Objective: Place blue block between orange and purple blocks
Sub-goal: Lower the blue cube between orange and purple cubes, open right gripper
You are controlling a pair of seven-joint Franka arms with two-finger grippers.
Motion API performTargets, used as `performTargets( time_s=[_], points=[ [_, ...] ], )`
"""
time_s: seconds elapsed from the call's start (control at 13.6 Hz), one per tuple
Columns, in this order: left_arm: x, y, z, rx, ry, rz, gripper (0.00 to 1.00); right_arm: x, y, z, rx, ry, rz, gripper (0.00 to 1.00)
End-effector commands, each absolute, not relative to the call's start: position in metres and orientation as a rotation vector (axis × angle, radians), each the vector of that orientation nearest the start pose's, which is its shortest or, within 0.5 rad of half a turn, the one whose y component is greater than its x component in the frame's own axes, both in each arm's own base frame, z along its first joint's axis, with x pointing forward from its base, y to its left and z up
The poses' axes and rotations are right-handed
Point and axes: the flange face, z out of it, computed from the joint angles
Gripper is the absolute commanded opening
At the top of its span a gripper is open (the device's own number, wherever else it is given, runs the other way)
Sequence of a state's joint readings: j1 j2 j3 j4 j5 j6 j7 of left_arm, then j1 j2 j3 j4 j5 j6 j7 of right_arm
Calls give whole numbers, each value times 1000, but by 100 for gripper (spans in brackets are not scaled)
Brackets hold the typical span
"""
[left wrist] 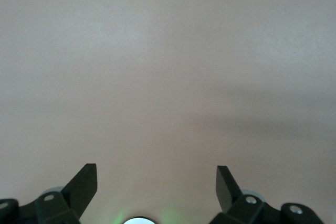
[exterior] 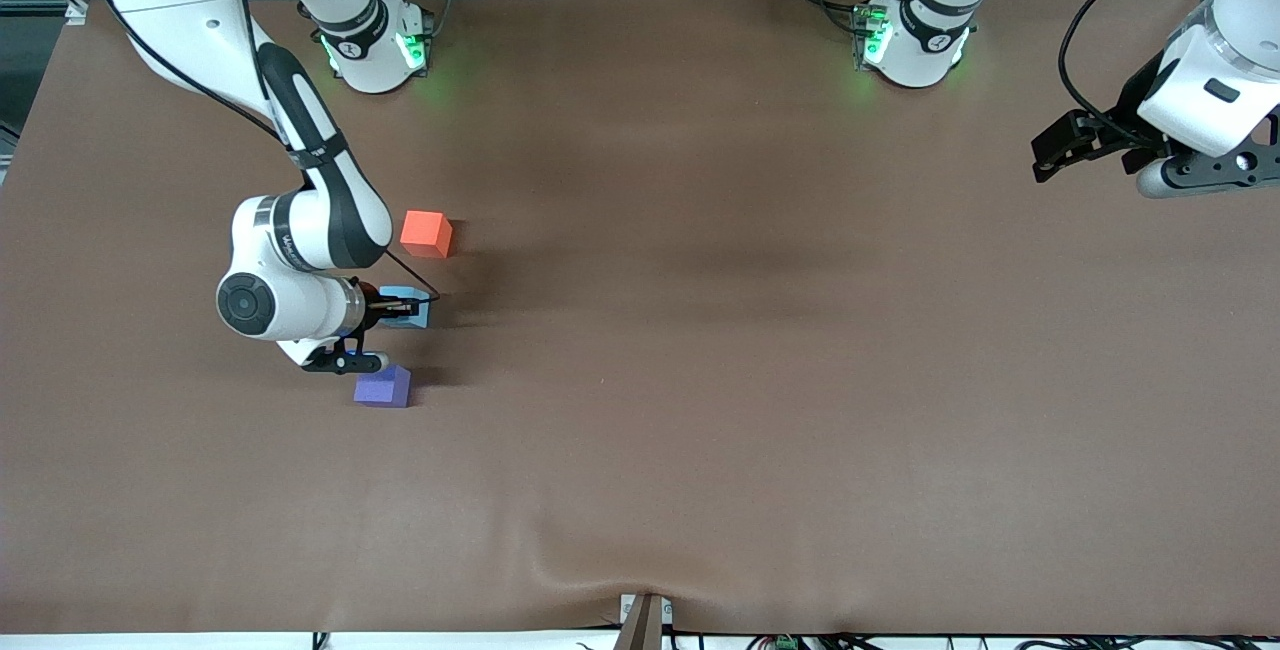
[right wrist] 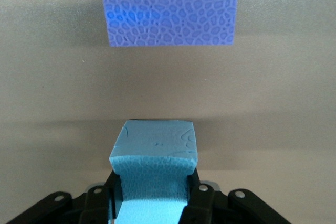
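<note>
The right gripper (exterior: 405, 308) is low over the table (exterior: 700, 380) toward the right arm's end, its fingers (right wrist: 197, 195) clamped on the blue block (right wrist: 155, 166). In the front view that block (exterior: 405, 306) sits between the orange block (exterior: 426, 233), which lies farther from the front camera, and the purple block (exterior: 383, 387), which lies nearer to it. A clear strip of brown surface separates the blue block from each neighbour; whether it touches the table I cannot tell.

All three are small matte cubes of like size. The right wrist view shows the purple block (right wrist: 170, 6) with a cellular, foam-like pattern across its face, and the blue block's top has faint cracks and the same spongy grain.

The left gripper (exterior: 1085, 145) hangs in the air over the left arm's end of the table, waiting, its fingers (left wrist: 84, 184) spread wide with nothing between them.

The table covering is smooth brown sheet, slightly rippled at the edge nearest the front camera. Most of its surface, from the blocks across to the left arm's end, is open.
</note>
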State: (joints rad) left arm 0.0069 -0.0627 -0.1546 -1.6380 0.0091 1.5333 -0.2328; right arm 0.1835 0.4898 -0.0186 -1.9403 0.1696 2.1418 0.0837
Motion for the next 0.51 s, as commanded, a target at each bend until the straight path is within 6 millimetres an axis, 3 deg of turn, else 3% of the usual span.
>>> performTargets(
  time_s=[0.0,0.07,0.15,0.29,0.44],
  points=[
    [527,-81,626,-3113,-92,59,100,571,94,212,-3024,26,441,4],
    [530,-82,620,-3111,-89,75,100,571,93,210,-3022,33,446,75],
    [531,-82,618,-3110,-89,77,100,572,92,210,-3017,50,446,100],
    [531,-79,619,-3111,-96,76,100,574,95,217,-3012,59,457,100],
    [531,-79,621,-3113,-96,71,100,588,102,246,-2995,38,490,100]
  ],
)
